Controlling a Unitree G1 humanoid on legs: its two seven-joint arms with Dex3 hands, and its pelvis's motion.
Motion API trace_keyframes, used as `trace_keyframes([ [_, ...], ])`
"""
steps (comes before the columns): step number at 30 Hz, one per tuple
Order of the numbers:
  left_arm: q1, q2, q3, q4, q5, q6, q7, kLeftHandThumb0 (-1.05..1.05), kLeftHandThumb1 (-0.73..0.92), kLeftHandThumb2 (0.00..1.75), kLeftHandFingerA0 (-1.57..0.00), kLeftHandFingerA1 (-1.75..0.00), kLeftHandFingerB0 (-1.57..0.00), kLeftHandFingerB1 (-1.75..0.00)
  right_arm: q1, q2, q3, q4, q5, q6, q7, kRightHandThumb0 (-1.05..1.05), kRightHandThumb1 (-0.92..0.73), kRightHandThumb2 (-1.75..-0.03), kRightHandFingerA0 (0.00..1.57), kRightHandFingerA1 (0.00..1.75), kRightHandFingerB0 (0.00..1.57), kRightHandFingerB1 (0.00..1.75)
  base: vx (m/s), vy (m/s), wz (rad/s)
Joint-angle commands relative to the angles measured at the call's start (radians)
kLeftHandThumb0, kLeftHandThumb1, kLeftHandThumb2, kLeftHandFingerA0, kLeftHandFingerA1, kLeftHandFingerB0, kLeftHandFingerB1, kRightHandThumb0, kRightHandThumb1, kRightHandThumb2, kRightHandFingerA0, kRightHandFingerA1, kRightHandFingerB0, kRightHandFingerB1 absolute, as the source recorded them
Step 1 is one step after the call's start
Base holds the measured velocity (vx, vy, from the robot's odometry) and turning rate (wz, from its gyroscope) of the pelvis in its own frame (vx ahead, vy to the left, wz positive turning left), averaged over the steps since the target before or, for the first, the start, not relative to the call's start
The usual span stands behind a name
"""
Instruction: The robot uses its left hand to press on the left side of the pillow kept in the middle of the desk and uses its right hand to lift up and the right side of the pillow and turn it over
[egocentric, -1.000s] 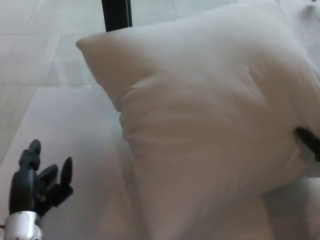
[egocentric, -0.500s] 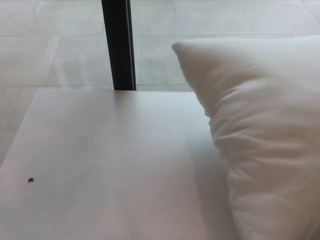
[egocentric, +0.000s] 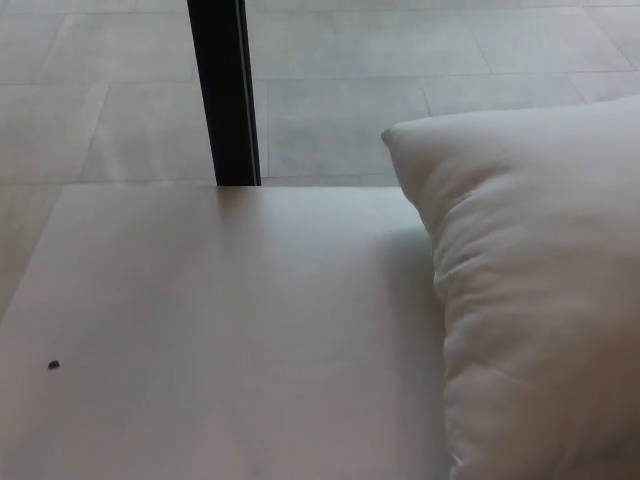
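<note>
The desk (egocentric: 220, 330) now lies mostly bare across the left and middle of the head view, where a second ago the pillow (egocentric: 540, 300) filled the middle and right of the frame, reared up over it. The pillow has since gone over to the right: half a second ago its far corner stood a little higher and further left, and now it has sunk lower and lies along the right side of the desk, its left edge puckered and running off the near and right edges of the picture. That reads as the flip being done or nearly so, with the pillow landing right of centre, not in the middle (a tidy-up shove may be wanted).

The dark post (egocentric: 225, 90) stands beyond the far edge of the desk. Neither hand shows now, so their fingers cannot be judged; the left hand has gone from the near left corner, and the dark bit at the pillow's right edge has gone too. A tiny dark speck (egocentric: 53, 364) sits at near left.
</note>
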Motion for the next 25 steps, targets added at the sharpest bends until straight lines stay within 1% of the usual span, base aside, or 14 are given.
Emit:
trace_keyframes([
  [1, 0.034, 0.028, 0.038, 0.065, -0.080, 0.043, -0.146, -0.70, 0.52, 0.89, -0.18, -0.54, -0.04, -0.21, 0.043, -0.066, 0.071, -0.169, 0.155, -0.008, 0.242, -1.05, -0.67, -1.23, 0.03, 0.25, 0.00, 0.26, 0.00, 0.000, 0.00],
  [6, 0.044, 0.017, 0.021, 0.032, -0.066, 0.057, -0.126, -0.68, 0.67, 0.60, -0.22, -0.45, -0.04, -0.26, 0.033, -0.099, 0.087, -0.210, 0.146, -0.029, 0.237, -1.05, -0.72, -1.27, 0.00, 0.32, 0.00, 0.27, 0.00, 0.000, 0.00],
  [7, 0.048, 0.017, 0.024, 0.028, -0.069, 0.060, -0.130, -0.69, 0.69, 0.60, -0.24, -0.45, -0.02, -0.31, 0.034, -0.109, 0.079, -0.180, 0.132, -0.063, 0.232, -1.05, -0.92, -0.82, 0.00, 0.45, 0.00, 0.27, 0.00, 0.000, 0.00],
  [8, 0.050, 0.018, 0.029, 0.036, -0.072, 0.057, -0.138, -0.68, 0.69, 0.60, -0.23, -0.45, -0.02, -0.29, 0.034, -0.117, 0.063, -0.152, 0.120, -0.072, 0.205, -1.05, -0.71, -1.26, 0.04, 0.41, 0.00, 0.33, 0.00, 0.000, 0.00],
  [12, 0.053, 0.017, 0.023, 0.093, -0.024, -0.010, -0.122, -0.77, 0.56, 0.92, -0.27, -0.57, -0.04, -0.26, 0.069, -0.171, 0.023, 0.039, 0.087, -0.118, 0.165, -1.05, -0.80, -1.29, 0.00, 0.30, 0.00, 0.26, 0.00, 0.000, 0.02],
  [13, 0.058, 0.014, 0.027, 0.116, -0.023, -0.023, -0.124, -0.74, 0.54, 0.92, -0.23, -0.56, -0.03, -0.27, 0.090, -0.192, 0.031, 0.109, 0.058, -0.103, 0.136, -1.05, -0.76, -1.24, 0.28, 0.81, 0.00, 0.34, 0.00, 0.000, 0.00],
  [14, 0.062, 0.008, 0.029, 0.138, -0.019, -0.040, -0.125, -0.76, 0.54, 0.92, -0.22, -0.55, -0.03, -0.27, 0.106, -0.191, 0.032, 0.147, 0.039, -0.090, 0.098, -1.05, -0.92, -0.74, 0.56, 1.08, 0.00, 0.29, 0.00, 0.000, 0.00],
  [15, 0.064, 0.008, 0.028, 0.146, -0.017, -0.047, -0.126, -0.76, 0.54, 0.92, -0.22, -0.55, -0.03, -0.27, 0.112, -0.191, 0.034, 0.165, 0.039, -0.094, 0.086, -1.05, -0.92, -0.74, 0.56, 1.08, 0.00, 0.29, 0.00, 0.000, 0.00],
  [16, 0.074, -0.006, 0.031, 0.169, -0.022, -0.058, -0.133, -0.76, 0.54, 0.91, -0.25, -0.58, -0.04, -0.36, 0.131, -0.175, 0.043, 0.267, 0.011, -0.179, 0.047, -1.05, -0.72, -1.22, 0.00, 0.50, 0.00, 0.24, 0.00, 0.000, 0.00],
  [17, 0.093, -0.018, 0.020, 0.178, -0.011, -0.057, -0.126, -0.76, 0.54, 0.90, -0.35, -0.61, -0.04, -0.42, 0.137, -0.146, 0.024, 0.368, 0.012, -0.236, -0.007, -1.05, -0.72, -1.20, 0.00, 0.37, 0.00, 0.25, 0.00, 0.000, 0.00],
  [18, 0.106, -0.011, 0.006, 0.182, 0.001, -0.043, -0.129, -0.74, 0.67, 0.60, -0.43, -0.54, -0.14, -0.34, 0.140, -0.133, 0.018, 0.404, 0.017, -0.235, -0.038, -1.05, -0.71, -1.20, 0.00, 0.33, 0.00, 0.27, 0.00, 0.000, 0.00],
  [21, 0.153, 0.009, -0.019, 0.226, 0.032, -0.043, -0.148, -0.74, 0.64, 0.60, -0.44, -0.61, -0.15, -0.34, 0.160, -0.091, 0.010, 0.503, 0.015, -0.271, -0.135, -1.05, -0.76, -1.19, 0.02, 0.43, 0.00, 0.25, 0.00, 0.000, 0.00],
  [22, 0.163, 0.014, -0.020, 0.235, 0.045, -0.027, -0.117, -0.76, 0.63, 0.60, -0.46, -0.57, -0.18, -0.34, 0.166, -0.089, 0.007, 0.530, 0.016, -0.279, -0.156, -1.03, -0.74, -0.88, 0.02, 0.61, 0.00, 0.04, 0.00, 0.000, 0.00],
  [25, 0.195, 0.025, -0.017, 0.260, 0.053, -0.032, -0.115, -0.74, 0.52, 0.89, -0.40, -0.65, -0.10, -0.44, 0.169, -0.077, -0.028, 0.565, 0.050, -0.284, -0.191, -1.05, -0.75, -1.17, 0.10, 0.54, 0.00, 0.27, 0.00, 0.000, 0.00],
])
